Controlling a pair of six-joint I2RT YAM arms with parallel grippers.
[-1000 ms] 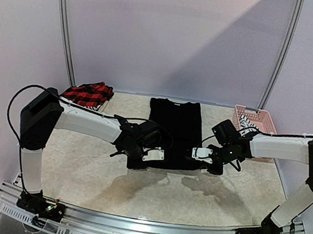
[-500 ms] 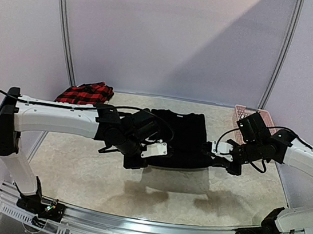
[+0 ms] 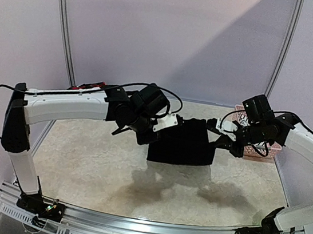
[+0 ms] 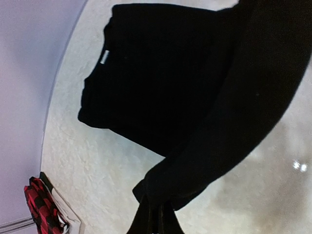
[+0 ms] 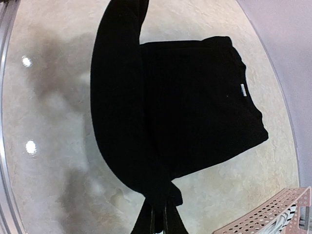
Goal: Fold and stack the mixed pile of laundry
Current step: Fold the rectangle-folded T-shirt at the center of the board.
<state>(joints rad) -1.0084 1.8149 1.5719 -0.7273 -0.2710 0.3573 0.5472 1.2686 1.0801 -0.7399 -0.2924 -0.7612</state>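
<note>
The black T-shirt [image 3: 182,143] is lifted by its near edge, and its collar end [image 4: 146,68] still lies flat on the table. My left gripper [image 3: 152,144] is shut on the shirt's left corner; in the left wrist view the fingers [image 4: 146,222] pinch bunched black cloth. My right gripper [image 3: 217,148] is shut on the other corner, with its fingers [image 5: 146,222] closed round a fold. The cloth hangs slack between the two grippers. The red-and-black plaid piece [image 4: 41,207] lies at the back left, mostly hidden behind the left arm in the top view. A bit of striped cloth [image 5: 292,213] shows in the basket.
A pink perforated basket [image 5: 265,219] stands at the back right, close behind my right arm [image 3: 292,138]. The marbled tabletop [image 3: 81,159] spreads out in front of the shirt. A curved metal rail [image 3: 64,30] and the wall bound the back.
Both grippers have risen and moved toward the back, carrying the shirt's near edge up over its far half. The shirt now looks much shorter from above.
</note>
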